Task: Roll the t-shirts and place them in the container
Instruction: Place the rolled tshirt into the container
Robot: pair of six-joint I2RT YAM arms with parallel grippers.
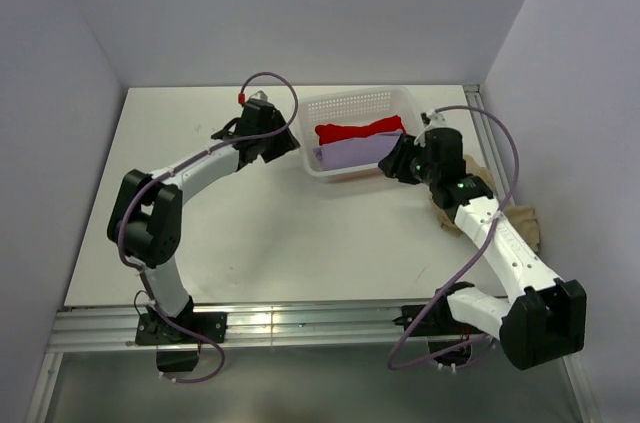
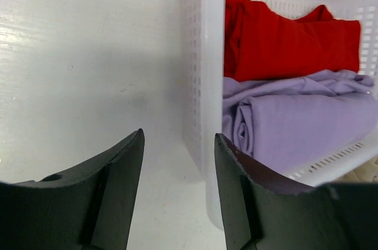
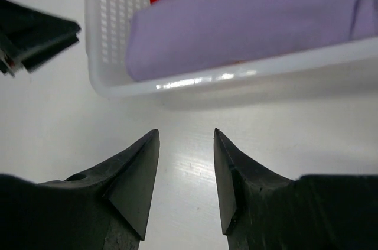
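A white plastic mesh basket (image 1: 352, 103) sits on a white table (image 1: 290, 233). Pale grey walls (image 1: 300, 13) rise behind the basket; a metal rail (image 1: 320, 328) runs well in front of it.

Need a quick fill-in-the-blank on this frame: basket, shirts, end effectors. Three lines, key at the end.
1. The white basket holds the lavender t-shirt and another t-shirt coloured ____.
2. The beige t-shirt lies on the table, outside the basket, on the robot's ____ side.
3. The left end effector and the right end effector both have their jaws ____, with nothing between them.
Missing words: red; right; open.
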